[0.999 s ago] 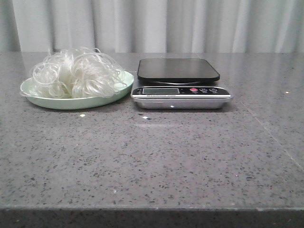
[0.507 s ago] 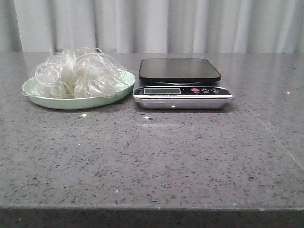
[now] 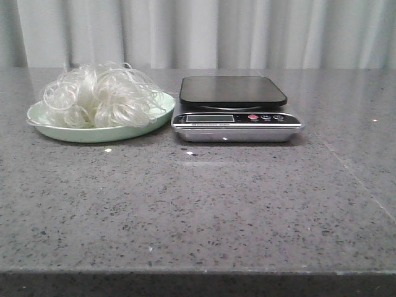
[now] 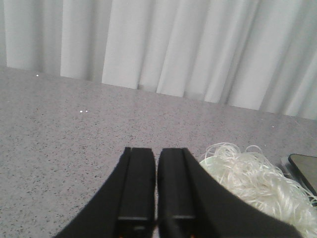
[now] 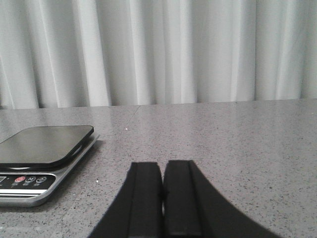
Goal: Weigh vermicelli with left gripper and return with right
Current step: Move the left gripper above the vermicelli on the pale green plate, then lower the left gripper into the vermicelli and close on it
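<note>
The vermicelli (image 3: 98, 94), a fluffy mound of white looping strands, lies on a pale green plate (image 3: 158, 113) at the back left of the table. To its right stands a kitchen scale (image 3: 235, 127) with a bare black platform (image 3: 232, 90). Neither gripper shows in the front view. In the left wrist view my left gripper (image 4: 156, 151) is shut and empty, with the vermicelli (image 4: 257, 181) beside and beyond its fingers. In the right wrist view my right gripper (image 5: 162, 165) is shut and empty, and the scale (image 5: 42, 158) sits off to one side of it.
The grey speckled table (image 3: 204, 204) runs to a front edge near the bottom of the front view. A white curtain (image 3: 204, 31) hangs behind the table's far edge.
The plate, vermicelli and scale stay in place; only the view itself wobbles slightly. No gripper comes into the front view.
</note>
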